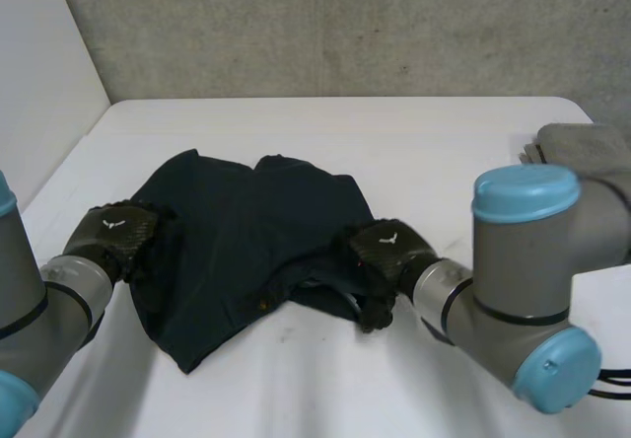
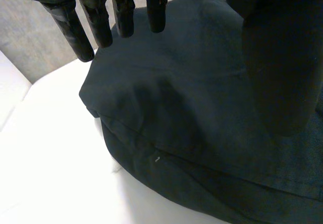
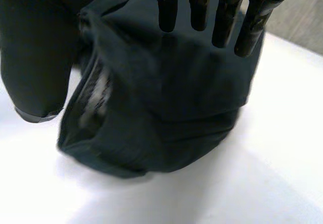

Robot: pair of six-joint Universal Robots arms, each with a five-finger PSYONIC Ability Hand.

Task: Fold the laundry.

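Head view: garment (image 1: 246, 226) between left hand (image 1: 116, 236), right hand (image 1: 387, 251).

White table (image 1: 424, 137): bare strip beyond the dark garment (image 1: 246, 226), running to the concrete wall (image 1: 345, 24). Near edge also bare in the middle. Garment heaped mid-table. Left hand (image 1: 116, 236) sits at its left edge and right hand (image 1: 386, 254) at its right edge, closing both sides. Grey folded item (image 1: 582, 147) fills the far right corner, with the right arm (image 1: 523, 260) bulking in front of it.

Grey arms (image 1: 523, 260), lt-blue caps (image 1: 525, 193), black hands (image 1: 116, 233) (image 1: 386, 251), white logos.
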